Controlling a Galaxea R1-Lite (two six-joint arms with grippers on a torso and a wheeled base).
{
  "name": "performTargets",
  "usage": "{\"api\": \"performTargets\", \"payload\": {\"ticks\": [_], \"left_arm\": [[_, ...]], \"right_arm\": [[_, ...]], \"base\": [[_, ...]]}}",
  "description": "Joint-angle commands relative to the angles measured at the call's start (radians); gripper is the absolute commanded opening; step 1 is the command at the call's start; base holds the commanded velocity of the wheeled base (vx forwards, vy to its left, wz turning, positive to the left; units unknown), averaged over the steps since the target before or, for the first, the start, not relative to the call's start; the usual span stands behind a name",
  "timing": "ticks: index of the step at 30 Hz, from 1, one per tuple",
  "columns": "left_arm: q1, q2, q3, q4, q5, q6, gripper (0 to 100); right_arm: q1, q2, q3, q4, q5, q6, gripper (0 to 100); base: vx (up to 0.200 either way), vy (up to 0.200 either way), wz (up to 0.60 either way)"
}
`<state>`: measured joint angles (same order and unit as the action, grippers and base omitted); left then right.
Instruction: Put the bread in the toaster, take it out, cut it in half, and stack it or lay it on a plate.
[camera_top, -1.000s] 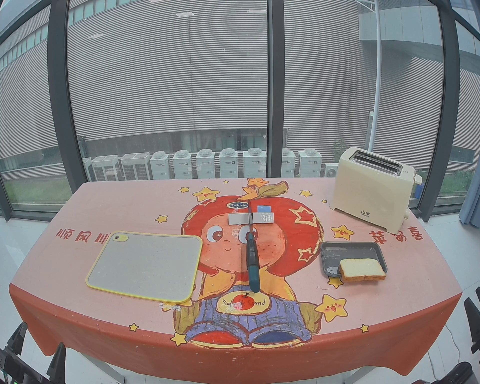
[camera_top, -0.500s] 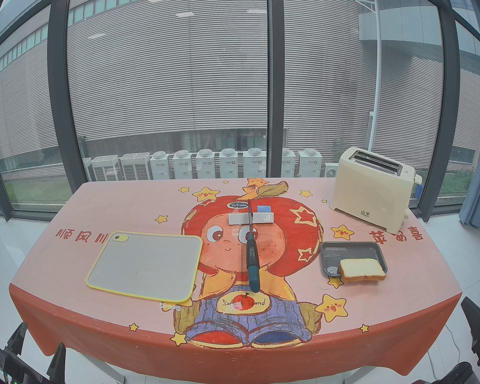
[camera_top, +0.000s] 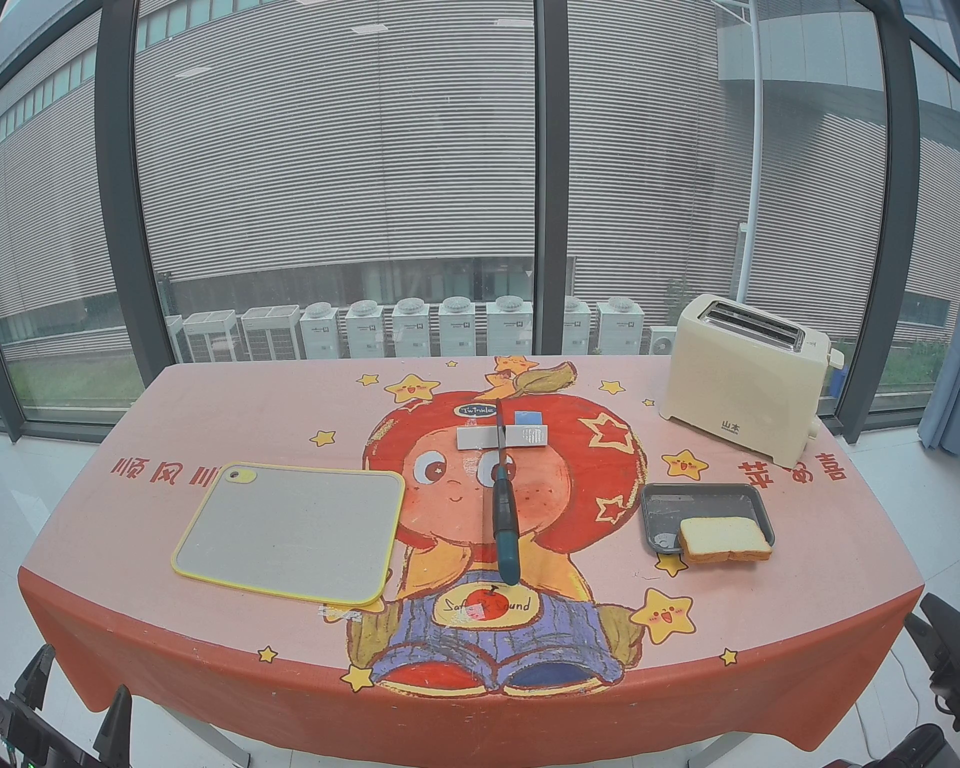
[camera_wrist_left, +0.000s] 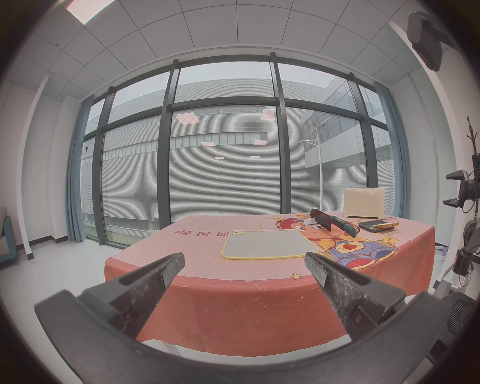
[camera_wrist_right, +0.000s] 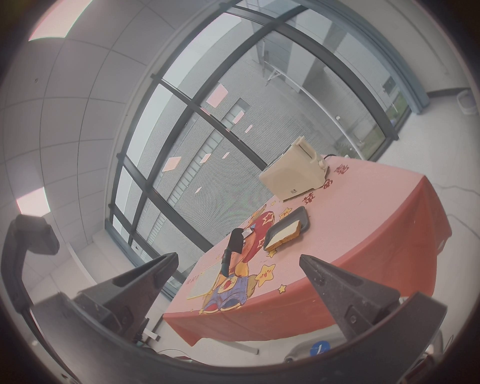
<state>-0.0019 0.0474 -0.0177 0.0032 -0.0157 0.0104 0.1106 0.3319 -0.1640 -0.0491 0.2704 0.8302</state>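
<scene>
Both grippers hang off the near edge of the table (camera_top: 200, 420), above its top and touching nothing. Left gripper (camera_wrist_left: 243, 260) has its fingers spread wide with only air between them, and the right gripper (camera_wrist_right: 237, 261) is spread just as wide and just as empty.

On the robot's right, the bread (camera_top: 725, 537) – one pale slice, lying flat – sits at the near right part of a dark grey tray (camera_top: 700, 497). Behind the tray, at the far right of the table, stands the cream toaster (camera_top: 748, 375), slots up. A knife (camera_top: 505, 510) with a teal handle lies mid-table, handle toward the robot and blade pointing to the windows, across a small grey rest (camera_top: 502, 436). A grey cutting board (camera_top: 290, 532) with a yellow rim lies flat on the left – well apart from the bread.
</scene>
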Motion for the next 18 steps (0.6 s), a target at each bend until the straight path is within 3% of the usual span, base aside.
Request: {"api": "performTargets", "payload": {"ticks": [1,11,18], "left_arm": [[0.0,0.002,0.018,0.0,0.0,0.0,100],[0.0,0.002,0.018,0.001,0.0,0.0,100],[0.0,0.002,0.018,0.0,0.0,0.0,100]], "right_arm": [[-0.002,0.07,-0.012,-0.006,0.021,0.047,100],[0.007,0.214,-0.061,-0.017,0.041,0.175,100],[0.007,0.282,-0.065,-0.018,0.046,0.182,100]], "base": [[0.0,0.0,0.0],[0.0,0.0,0.0],[0.0,0.0,0.0]]}}
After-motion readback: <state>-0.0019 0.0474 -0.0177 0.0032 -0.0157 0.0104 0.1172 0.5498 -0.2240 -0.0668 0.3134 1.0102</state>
